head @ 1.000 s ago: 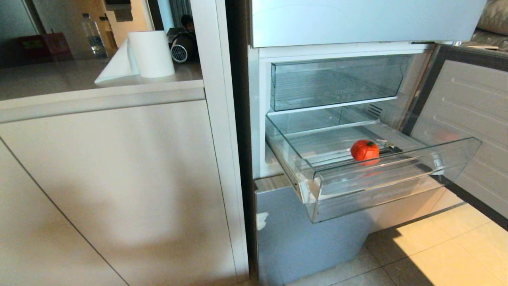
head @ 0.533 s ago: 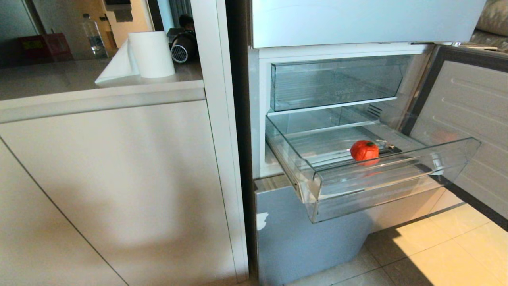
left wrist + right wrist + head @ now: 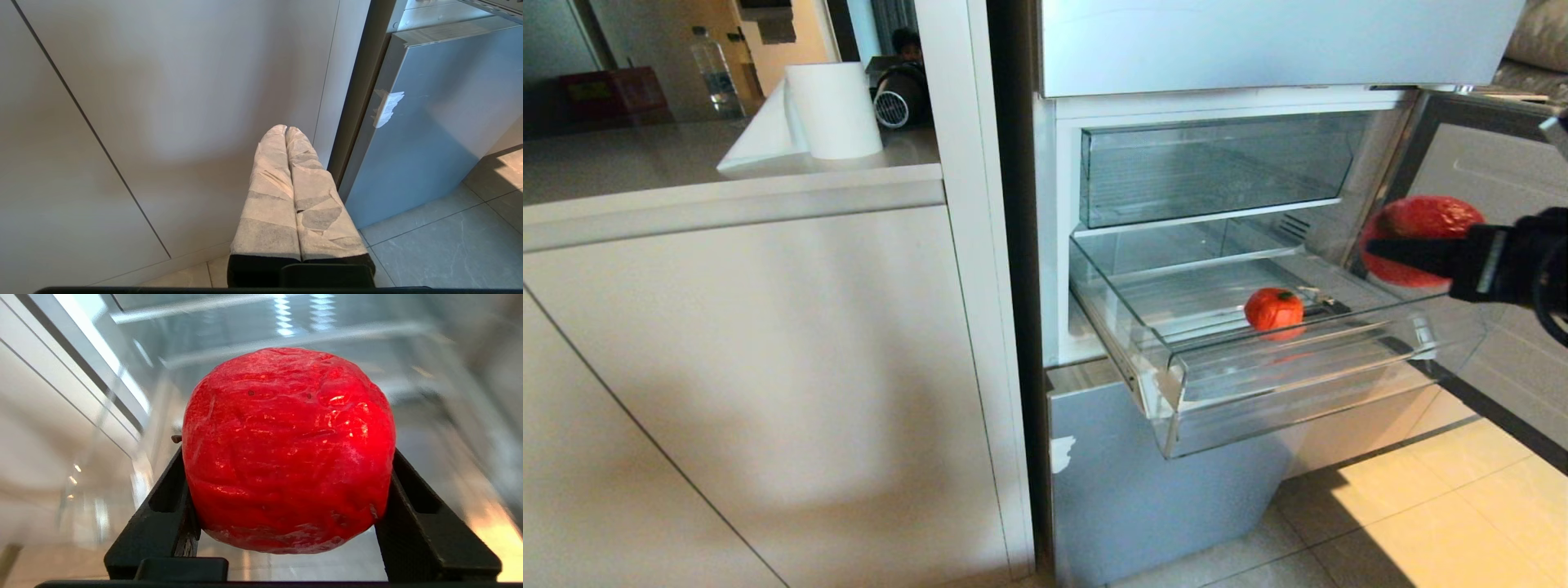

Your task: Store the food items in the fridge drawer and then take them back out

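The fridge stands right of the cabinet, its door swung open at the far right. The drawer is pulled out toward the room, below a second drawer that sits pushed in. One fruit lies in the pulled-out drawer, near its front lip and about midway across. The right hand reaches in from the right, above the drawer's right end, gripping the other fruit between its fingers. A paper roll stands on the table atop the cabinet, a bottle behind it. The left hand hangs low before the cabinet, just left of the fridge's lower front, fingers pressed together.
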### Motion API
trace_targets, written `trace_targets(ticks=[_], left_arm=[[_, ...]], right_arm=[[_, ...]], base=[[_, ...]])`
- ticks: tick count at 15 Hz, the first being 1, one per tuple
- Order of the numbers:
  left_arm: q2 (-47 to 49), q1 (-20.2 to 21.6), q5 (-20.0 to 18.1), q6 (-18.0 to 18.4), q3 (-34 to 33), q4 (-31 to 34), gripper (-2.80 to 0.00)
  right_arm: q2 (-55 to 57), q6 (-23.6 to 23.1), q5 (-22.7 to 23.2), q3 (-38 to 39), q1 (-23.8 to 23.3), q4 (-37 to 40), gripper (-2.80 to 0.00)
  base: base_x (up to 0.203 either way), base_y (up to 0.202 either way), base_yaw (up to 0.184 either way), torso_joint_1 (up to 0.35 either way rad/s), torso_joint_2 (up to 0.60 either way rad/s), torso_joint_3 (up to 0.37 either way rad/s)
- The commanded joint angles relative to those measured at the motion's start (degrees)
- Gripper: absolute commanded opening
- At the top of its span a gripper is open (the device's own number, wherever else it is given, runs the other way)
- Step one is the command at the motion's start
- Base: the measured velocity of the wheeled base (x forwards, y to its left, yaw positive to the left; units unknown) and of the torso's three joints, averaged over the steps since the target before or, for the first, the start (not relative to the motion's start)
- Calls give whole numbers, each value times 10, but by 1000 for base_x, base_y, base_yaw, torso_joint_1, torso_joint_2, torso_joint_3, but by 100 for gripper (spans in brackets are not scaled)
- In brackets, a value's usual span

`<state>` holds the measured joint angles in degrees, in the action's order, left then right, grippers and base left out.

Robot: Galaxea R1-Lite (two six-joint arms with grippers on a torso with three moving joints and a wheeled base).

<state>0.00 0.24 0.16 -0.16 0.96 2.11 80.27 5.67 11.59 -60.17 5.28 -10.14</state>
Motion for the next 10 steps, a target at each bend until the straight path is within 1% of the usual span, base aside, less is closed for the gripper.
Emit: trace_targets(ticks=[1,4,6,8,9,10], left_arm=[[0,0,0,0,0,0,-280],[0,0,0,0,0,0,-280],[0,0,0,0,0,0,-280],[0,0,0,0,0,0,-280],[0,0,0,0,0,0,-280],[0,0,0,0,0,0,-280]], right_arm=[[160,0,1,-110,34,10,-280],[261,-2,1,-225,60,55,-280],[301,-4,0,-287,68,105,-280],[339,-5,-1,-330,72,132,-280],[344,-5,-1,-336,72,153,-280],[351,-6,-1,-338,72,157,-280]], base=[[0,0,0,0,0,0],[0,0,0,0,0,0],[0,0,0,0,0,0],[0,0,0,0,0,0],[0,0,0,0,0,0],[0,0,0,0,0,0]])
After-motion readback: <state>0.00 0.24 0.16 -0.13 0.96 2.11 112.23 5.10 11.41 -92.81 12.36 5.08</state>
